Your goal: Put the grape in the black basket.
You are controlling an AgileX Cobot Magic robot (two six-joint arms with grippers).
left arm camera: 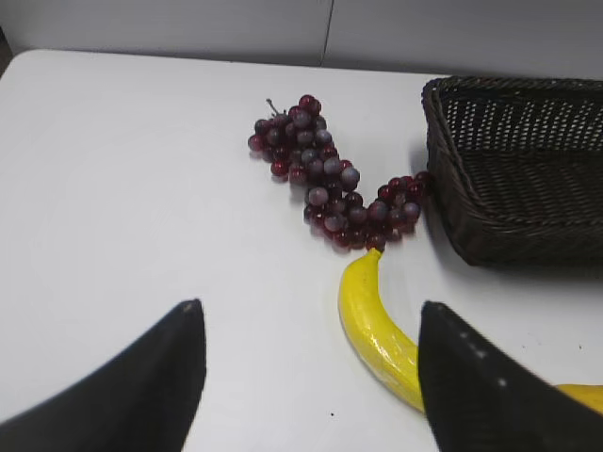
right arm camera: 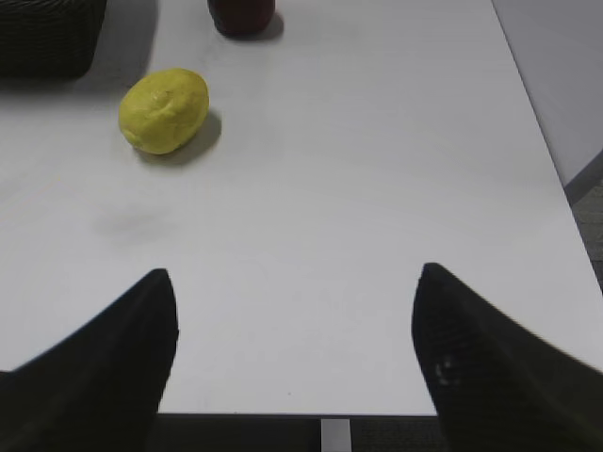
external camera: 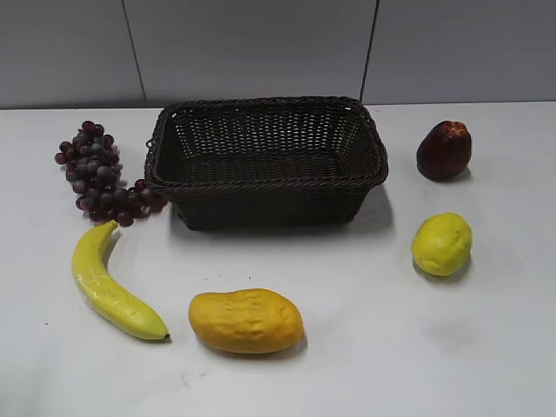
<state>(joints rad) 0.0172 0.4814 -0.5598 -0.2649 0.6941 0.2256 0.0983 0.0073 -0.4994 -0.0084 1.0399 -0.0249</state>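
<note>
The grape point(external camera: 97, 172), a dark purple-red bunch, lies on the white table just left of the black basket point(external camera: 265, 204), its near end touching the basket's left side. It also shows in the left wrist view point(left arm camera: 330, 179), with the basket point(left arm camera: 513, 212) at the right. My left gripper point(left arm camera: 309, 315) is open and empty, back from the grape, above the table near the banana. My right gripper point(right arm camera: 294, 282) is open and empty above the table's front right edge. Neither gripper shows in the exterior view.
A yellow banana point(external camera: 109, 282) lies in front of the grape and shows in the left wrist view point(left arm camera: 377, 330). A mango point(external camera: 247, 321) lies front centre. A lemon point(external camera: 441, 244) and a dark red fruit point(external camera: 444, 149) lie right of the basket.
</note>
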